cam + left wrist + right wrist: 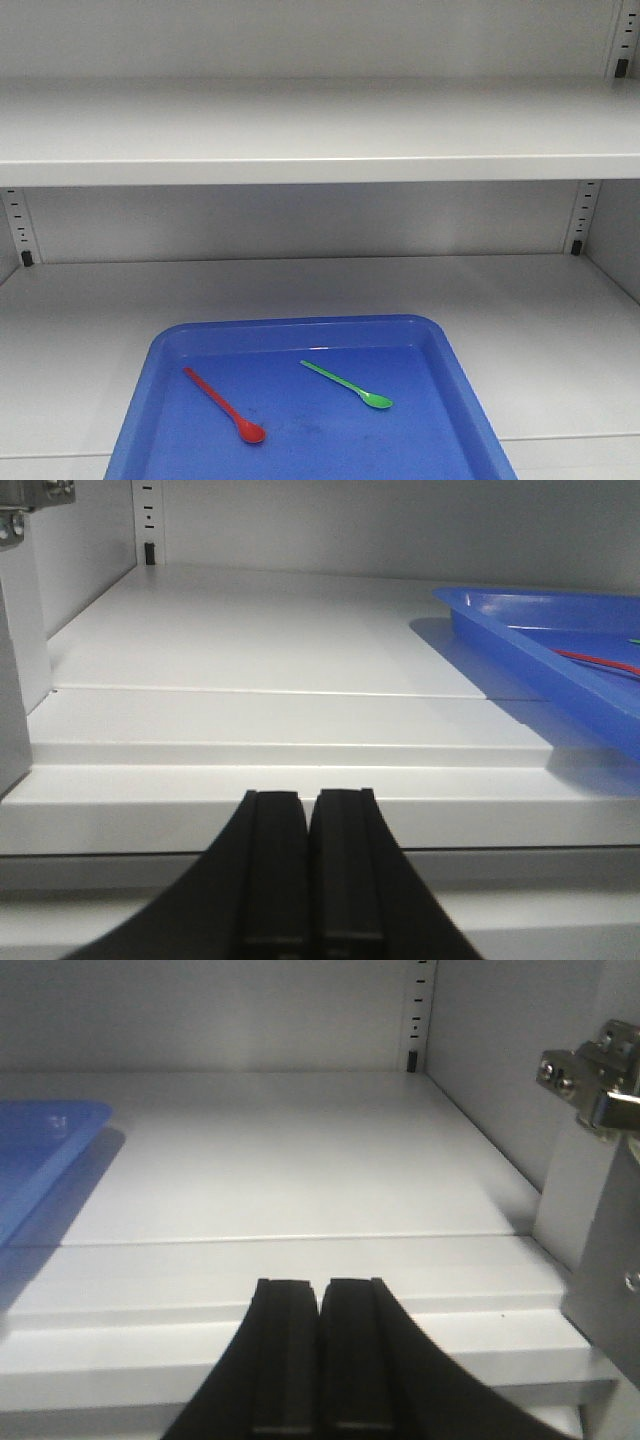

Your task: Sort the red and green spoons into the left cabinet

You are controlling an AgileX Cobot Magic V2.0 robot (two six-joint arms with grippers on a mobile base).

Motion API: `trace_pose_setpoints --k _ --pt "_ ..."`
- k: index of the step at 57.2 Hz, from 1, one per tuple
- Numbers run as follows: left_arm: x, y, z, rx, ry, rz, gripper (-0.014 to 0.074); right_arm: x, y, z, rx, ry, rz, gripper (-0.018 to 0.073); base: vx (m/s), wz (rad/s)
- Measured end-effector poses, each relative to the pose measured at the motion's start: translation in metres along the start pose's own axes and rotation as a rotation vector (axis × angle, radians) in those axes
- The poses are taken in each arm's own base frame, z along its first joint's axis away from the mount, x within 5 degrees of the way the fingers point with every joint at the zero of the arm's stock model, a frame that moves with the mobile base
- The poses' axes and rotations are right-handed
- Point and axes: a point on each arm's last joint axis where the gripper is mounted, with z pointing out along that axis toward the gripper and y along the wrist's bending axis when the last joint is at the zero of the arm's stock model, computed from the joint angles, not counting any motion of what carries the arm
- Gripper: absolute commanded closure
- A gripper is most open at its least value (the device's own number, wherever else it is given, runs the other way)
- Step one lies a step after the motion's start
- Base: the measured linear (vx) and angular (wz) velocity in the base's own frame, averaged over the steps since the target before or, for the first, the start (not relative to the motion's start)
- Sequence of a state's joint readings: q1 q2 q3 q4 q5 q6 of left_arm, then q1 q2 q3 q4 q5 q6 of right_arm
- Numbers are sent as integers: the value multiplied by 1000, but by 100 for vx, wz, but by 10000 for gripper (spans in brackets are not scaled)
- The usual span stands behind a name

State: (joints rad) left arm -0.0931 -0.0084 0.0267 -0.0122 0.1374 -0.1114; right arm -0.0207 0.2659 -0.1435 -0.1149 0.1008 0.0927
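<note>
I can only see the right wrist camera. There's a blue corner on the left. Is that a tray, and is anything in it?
Observer: Yes, the front view shows a whole blue tray with a red spoon and a green spoon lying in it.
Operator: Are the spoons touching?
Observer: No. They lie apart, red to the left, green to the right, both bowls toward the camera.
Operator: Is the other pincer grabbing one?
Observer: No. The left pincer is shut on nothing, in front of the shelf edge, with the tray off to its right.
Operator: Is there anything above?
Observer: An upper shelf spans the cabinet; no items show on it.
</note>
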Motion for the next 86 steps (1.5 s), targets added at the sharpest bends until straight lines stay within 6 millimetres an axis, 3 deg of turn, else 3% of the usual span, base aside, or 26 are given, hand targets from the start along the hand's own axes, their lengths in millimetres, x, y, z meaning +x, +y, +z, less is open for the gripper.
trace_pose_setpoints --k 18,86 --pt "0 0 0 0 1 0 603 44 0 -14 20 -74 -38 568 0 0" --pt "0 0 0 0 4 0 603 43 4 -17 -46 -108 7 568 0 0"
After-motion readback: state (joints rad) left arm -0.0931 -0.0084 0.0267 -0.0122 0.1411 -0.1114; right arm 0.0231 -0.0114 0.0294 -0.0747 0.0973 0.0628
